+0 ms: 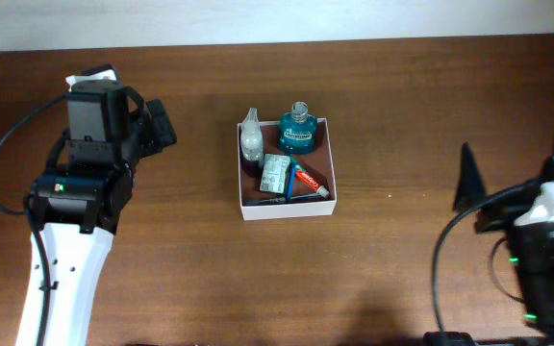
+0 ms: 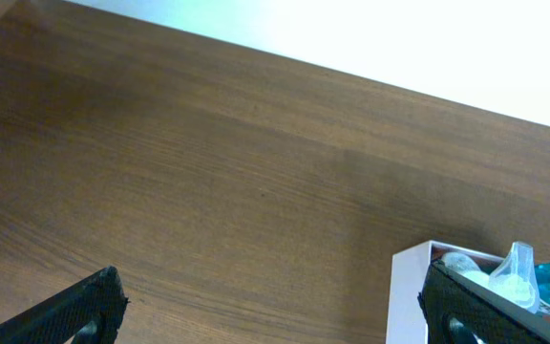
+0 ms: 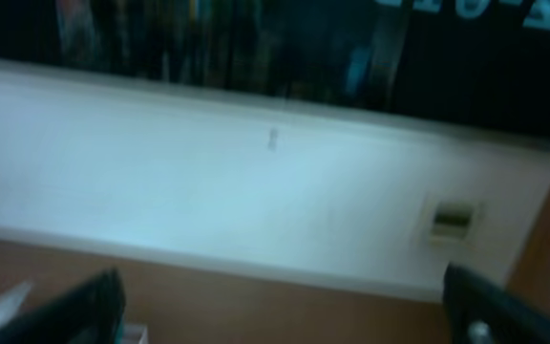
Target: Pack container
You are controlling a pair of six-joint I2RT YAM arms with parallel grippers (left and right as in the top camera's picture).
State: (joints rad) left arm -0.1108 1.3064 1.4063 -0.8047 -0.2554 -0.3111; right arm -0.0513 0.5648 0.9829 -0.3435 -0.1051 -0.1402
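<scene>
Overhead: container (image 1: 287, 212) at centre of table (image 1: 402, 77); teal bottle (image 1: 297, 132), carton (image 1: 276, 173), tube (image 1: 312, 181) inside, packing likely complete. Left gripper (image 2: 275, 320) and right gripper (image 3: 285, 315) wide apart, empty, well clear either side, leaving box unobstructed.

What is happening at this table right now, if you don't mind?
Two robot arms are packing toiletries into the container. It holds a mouthwash bottle, a clear bottle, a carton and a toothpaste tube. The left gripper and the right gripper are open, empty and off to either side.
</scene>
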